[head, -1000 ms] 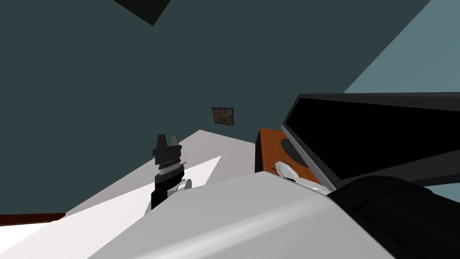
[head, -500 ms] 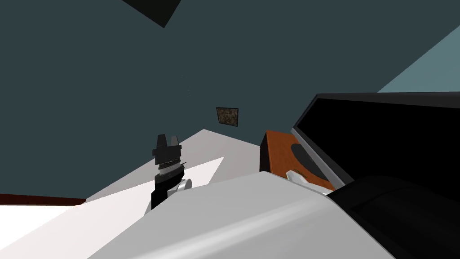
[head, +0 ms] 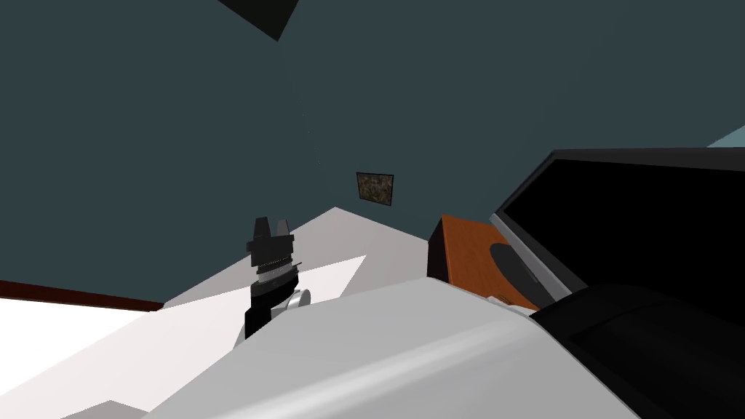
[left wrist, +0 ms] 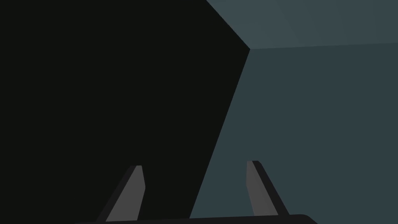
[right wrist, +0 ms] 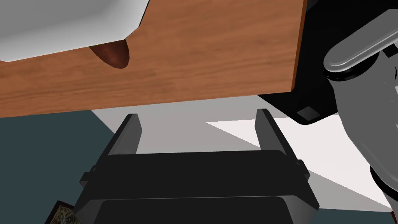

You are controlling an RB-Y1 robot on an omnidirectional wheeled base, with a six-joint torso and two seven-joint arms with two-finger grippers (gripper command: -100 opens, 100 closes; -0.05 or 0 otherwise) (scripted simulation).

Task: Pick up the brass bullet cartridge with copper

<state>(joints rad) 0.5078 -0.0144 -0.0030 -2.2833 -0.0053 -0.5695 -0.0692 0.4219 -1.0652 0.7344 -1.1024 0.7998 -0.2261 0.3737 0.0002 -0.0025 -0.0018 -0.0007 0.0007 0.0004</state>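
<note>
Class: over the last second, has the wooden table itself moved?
No. In the head view the wooden table and the wall picture both slide right together, so my camera turned, not the table.

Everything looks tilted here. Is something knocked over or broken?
Nothing stands out. The tilt is the head camera's own: the wall, picture and table all share it. The left gripper and right gripper are open and empty. Nothing looks spilled or damaged.

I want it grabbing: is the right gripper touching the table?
Apart: the right wrist view shows floor between the right gripper and the table edge.
</note>
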